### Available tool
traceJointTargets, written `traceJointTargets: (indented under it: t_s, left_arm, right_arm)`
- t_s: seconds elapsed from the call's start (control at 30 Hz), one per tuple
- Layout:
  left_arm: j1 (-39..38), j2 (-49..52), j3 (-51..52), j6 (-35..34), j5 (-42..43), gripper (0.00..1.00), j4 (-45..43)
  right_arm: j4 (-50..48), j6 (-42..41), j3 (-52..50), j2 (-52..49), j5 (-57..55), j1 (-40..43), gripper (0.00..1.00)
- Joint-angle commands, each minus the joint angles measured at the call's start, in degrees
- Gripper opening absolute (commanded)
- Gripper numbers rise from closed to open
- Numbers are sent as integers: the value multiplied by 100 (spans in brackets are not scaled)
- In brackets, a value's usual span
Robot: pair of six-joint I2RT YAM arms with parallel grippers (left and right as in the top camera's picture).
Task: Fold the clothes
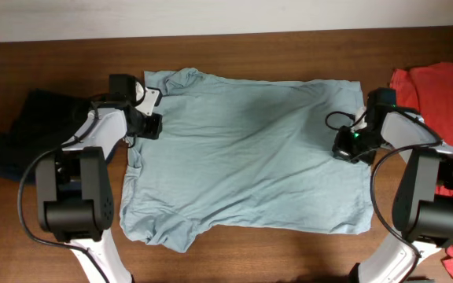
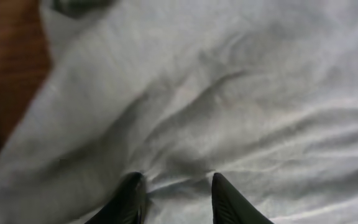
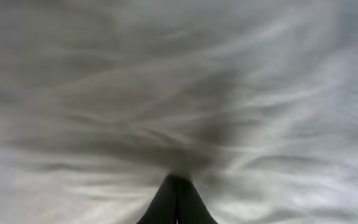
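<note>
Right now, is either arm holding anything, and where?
The right gripper pinches the T-shirt near its right-hand edge; the left gripper rests open on it, holding nothing.

Soft matt cloth for the pale grey-blue T-shirt (image 1: 250,149), finely creased, without sheen. Same dull cloth for the dark navy garment (image 1: 22,130) and the orange-red shirt (image 1: 447,82). Smooth brown wood for the bench (image 1: 234,255), faintly glossy. Black left fingers (image 2: 132,198), hard and slightly shiny. Smooth white plastic arm shells (image 1: 107,126).
</note>
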State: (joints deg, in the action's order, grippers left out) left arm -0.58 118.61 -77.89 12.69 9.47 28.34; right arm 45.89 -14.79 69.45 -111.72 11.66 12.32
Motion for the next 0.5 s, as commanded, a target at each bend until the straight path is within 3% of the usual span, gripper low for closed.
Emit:
traceJointTargets:
  t_s: [0.0, 0.07, 0.1, 0.17, 0.23, 0.37, 0.47]
  left_arm:
    - [83, 291, 24, 46, -817, 35, -136]
    - [160, 289, -229, -157, -820, 35, -90]
    - [175, 289, -393, -166, -758, 36, 13]
    - [173, 289, -754, -166, -669, 42, 323]
    - [133, 289, -1281, -160, -673, 47, 907]
    - [136, 289, -2465, -160, -678, 48, 2293]
    - [140, 284, -3359, -160, -684, 42, 3274]
  right_arm:
    - [188, -629, -251, -297, -1915, 245, 4]
    - [232, -511, -232, -295, -1694, 317, 5]
    - [229, -341, -212, -295, -1458, 319, 13]
    - [225, 68, -144, -284, -986, 319, 40]
    - [236, 553, -48, -184, -297, 315, 50]
    - [334, 754, 61, 431, 435, 315, 56]
    - [444, 752, 92, 1106, 557, 319, 59]
